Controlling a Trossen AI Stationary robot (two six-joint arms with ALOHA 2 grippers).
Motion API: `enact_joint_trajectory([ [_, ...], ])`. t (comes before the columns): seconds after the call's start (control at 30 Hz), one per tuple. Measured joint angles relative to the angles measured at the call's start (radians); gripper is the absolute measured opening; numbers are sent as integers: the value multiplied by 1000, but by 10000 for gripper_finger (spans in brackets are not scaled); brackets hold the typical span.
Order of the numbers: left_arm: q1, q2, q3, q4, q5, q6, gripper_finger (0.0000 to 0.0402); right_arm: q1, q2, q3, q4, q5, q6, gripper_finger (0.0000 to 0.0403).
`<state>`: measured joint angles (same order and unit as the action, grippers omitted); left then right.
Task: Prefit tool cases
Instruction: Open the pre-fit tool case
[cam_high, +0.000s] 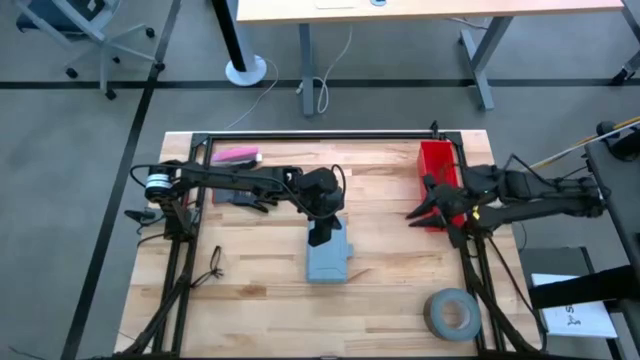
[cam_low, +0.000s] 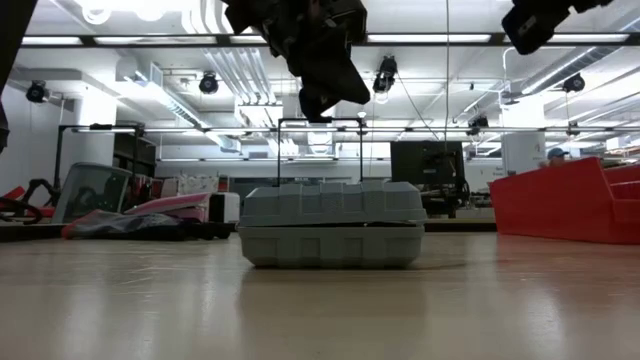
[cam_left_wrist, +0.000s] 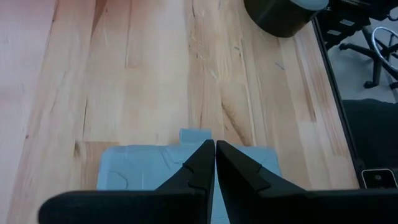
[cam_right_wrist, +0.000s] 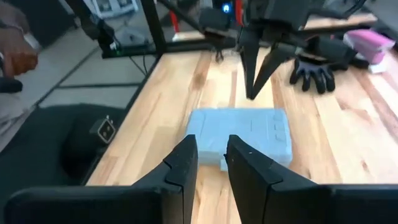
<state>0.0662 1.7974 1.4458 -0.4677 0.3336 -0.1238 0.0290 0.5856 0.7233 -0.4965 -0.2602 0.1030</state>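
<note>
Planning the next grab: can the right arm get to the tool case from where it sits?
Probably yes. The right gripper waits open beside the red bin, with bare table between it and the closed tool case; only the shut left gripper, poised above the case, might crowd it.

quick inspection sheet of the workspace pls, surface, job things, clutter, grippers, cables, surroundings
surface: light wooden table, black frame around it.
job's things: one grey-blue tool case, closed, lying flat near the table's middle.
clutter: red bin at the right side; grey tape roll near the front right corner; pink item and black glove at the back left.
grippers: left gripper fingers together, empty, above the case's back edge; right gripper slightly open, empty, raised beside the bin.
cables: black cable at the table's left edge; white cable on the floor.
surroundings: desk and office chair beyond the table; a person's hand off to one side.
</note>
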Motion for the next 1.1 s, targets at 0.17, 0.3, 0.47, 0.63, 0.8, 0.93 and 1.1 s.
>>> enact_joint_trajectory([
  [0.17, 0, 3, 0, -13, -1, 7, 20, 83, 84, 50, -27, 39, 10, 70],
  [0.3, -1, 41, 2, -35, -1, 7, 20, 150, 131, 77, -63, 82, 51, 76],
  [0.47, -1, 101, 14, -41, 8, 13, 20, 242, 190, 97, -115, 168, 114, 77],
  [0.63, -9, 173, 111, -103, 13, 11, 20, 350, 219, 102, -81, 247, 170, 73],
  [0.8, -28, 204, 188, -255, 60, 45, 20, 438, 285, 101, -73, 318, 227, 79],
  [0.93, -57, 203, 201, -331, 103, 45, 20, 484, 330, 101, -39, 351, 246, 82],
  [1.1, -117, 203, 175, -396, 125, 55, 20, 506, 357, 101, -20, 377, 255, 79],
])
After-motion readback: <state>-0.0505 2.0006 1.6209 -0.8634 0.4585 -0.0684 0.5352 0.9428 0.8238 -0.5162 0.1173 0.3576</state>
